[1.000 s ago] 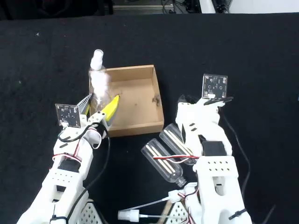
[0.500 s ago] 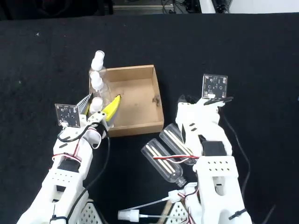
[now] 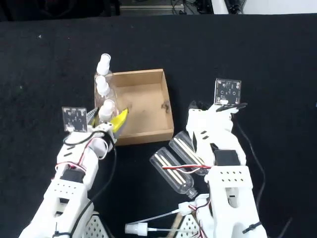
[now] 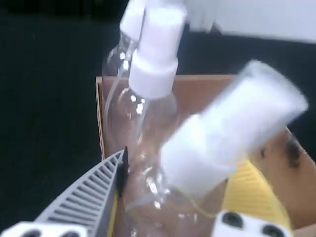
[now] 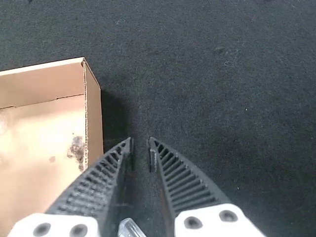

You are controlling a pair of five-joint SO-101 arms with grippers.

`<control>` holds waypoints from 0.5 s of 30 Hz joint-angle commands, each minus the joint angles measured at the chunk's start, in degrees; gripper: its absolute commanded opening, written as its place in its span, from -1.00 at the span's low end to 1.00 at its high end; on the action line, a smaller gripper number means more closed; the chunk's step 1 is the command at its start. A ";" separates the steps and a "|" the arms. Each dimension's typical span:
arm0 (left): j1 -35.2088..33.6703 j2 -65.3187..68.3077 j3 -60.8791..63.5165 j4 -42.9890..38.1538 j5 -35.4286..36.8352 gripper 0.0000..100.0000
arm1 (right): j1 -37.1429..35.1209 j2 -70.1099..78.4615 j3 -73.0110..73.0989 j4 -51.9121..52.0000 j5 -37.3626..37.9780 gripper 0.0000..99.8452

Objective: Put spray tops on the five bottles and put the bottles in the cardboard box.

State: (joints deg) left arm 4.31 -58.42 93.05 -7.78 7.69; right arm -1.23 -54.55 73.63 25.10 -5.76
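The cardboard box [image 3: 143, 101] sits mid-table. Along its left wall stand three clear bottles with white spray tops: the far one [image 3: 103, 64], the middle one [image 3: 102, 86] and the near one [image 3: 106, 110]. My left gripper [image 3: 106, 120] is open around the near bottle [image 4: 150, 195], which sits between the grey finger [image 4: 98, 185] and the yellow finger [image 4: 249, 190]. My right gripper [image 5: 140, 144] is shut with nothing in it, over the black table just right of the box [image 5: 44, 128]. Two uncapped bottles [image 3: 172, 170] [image 3: 187, 150] lie by the right arm.
A loose spray top [image 3: 136, 229] with its thin tube lies at the table's front edge between the arm bases. The black tabletop [image 3: 257, 59] stretches open to the right of and beyond the box.
The bottle between the fingers of my left gripper has come down into the box's near-left corner, beside the other two. The left wrist shifted slightly. The right arm has not moved.
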 commanded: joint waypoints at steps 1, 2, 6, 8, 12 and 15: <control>0.13 -11.43 -10.77 23.30 0.44 -0.41 | 0.26 -1.80 -0.66 -1.49 0.00 -0.92; 0.13 -14.42 -12.35 27.96 0.26 -0.41 | 0.26 -1.80 -0.66 -1.49 0.00 -0.92; -0.40 -24.18 -13.85 36.48 0.00 -0.41 | 0.26 -1.80 -0.75 -1.49 0.00 -0.92; -0.40 -27.69 -13.14 39.38 0.00 -0.41 | 0.26 -1.80 -0.75 -1.49 0.00 -0.92; 0.04 -31.21 -14.20 47.91 0.00 -0.41 | 0.26 -1.80 -0.75 -1.49 0.00 -0.92; -0.40 -31.47 -17.89 53.98 0.00 -0.41 | 0.26 -1.80 -0.57 -1.49 0.00 -0.92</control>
State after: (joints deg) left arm 4.31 -88.04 82.59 39.43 7.69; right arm -1.23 -54.55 73.63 25.10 -5.76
